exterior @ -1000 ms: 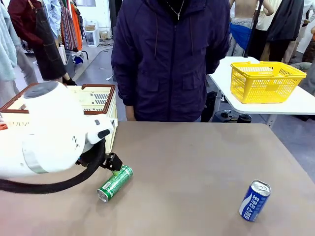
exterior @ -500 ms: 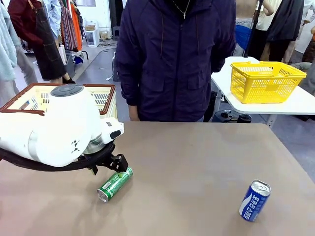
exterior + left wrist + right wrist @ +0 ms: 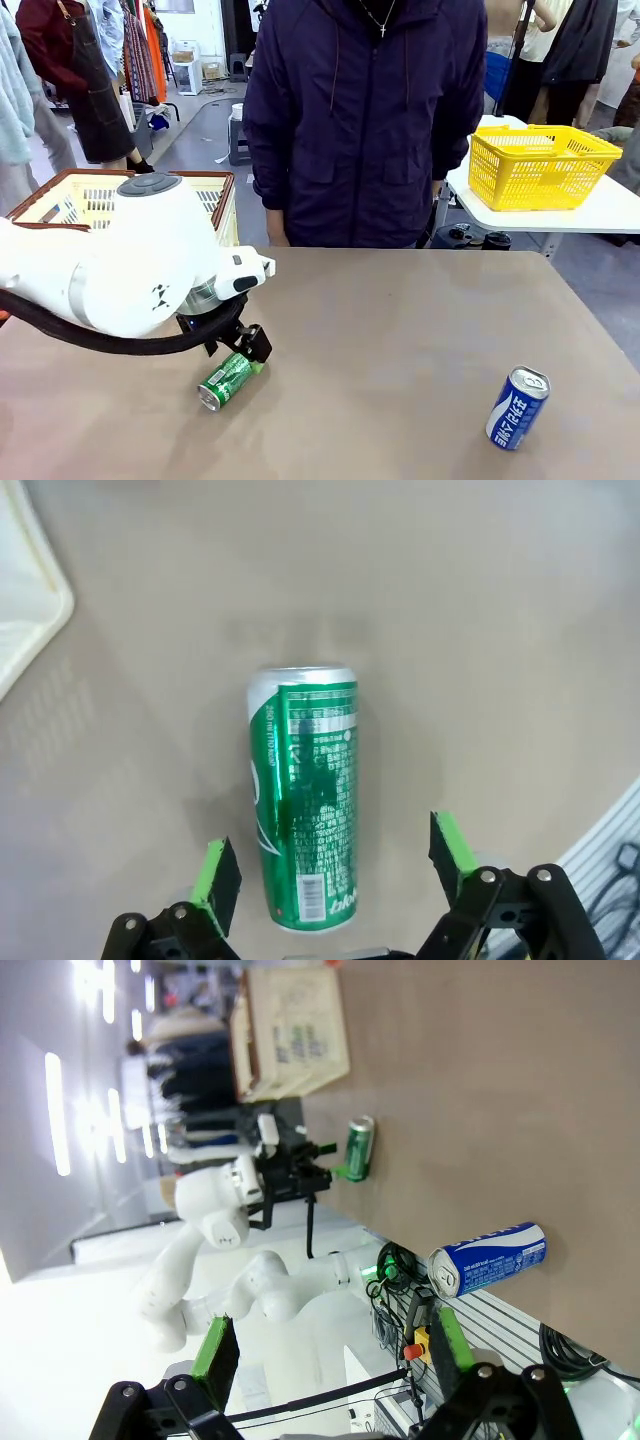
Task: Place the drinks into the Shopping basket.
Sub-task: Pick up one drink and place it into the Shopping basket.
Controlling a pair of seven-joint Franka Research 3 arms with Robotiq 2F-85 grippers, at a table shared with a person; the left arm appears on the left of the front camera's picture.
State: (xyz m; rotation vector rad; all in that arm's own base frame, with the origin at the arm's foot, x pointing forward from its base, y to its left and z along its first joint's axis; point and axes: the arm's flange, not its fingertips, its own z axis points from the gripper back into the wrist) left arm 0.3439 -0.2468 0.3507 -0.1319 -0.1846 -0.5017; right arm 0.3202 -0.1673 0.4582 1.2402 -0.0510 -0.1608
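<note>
Green aluminium, one can (image 3: 232,379) lies on its side on the brown bench (image 3: 400,320), near left. Just beyond it, the cream Shopping basket (image 3: 215,182) sits at the far left corner. The blue can (image 3: 518,407) stands upright close to the near right edge, with wide bare surface between the two cans. The wrist view shows the left fingers (image 3: 216,878) spread wide, one on either side of the green can's barcode end, with a gap on each side. The right fingers (image 3: 215,1352) stand apart and empty, and their view takes in both cans and the basket's slotted side.
</note>
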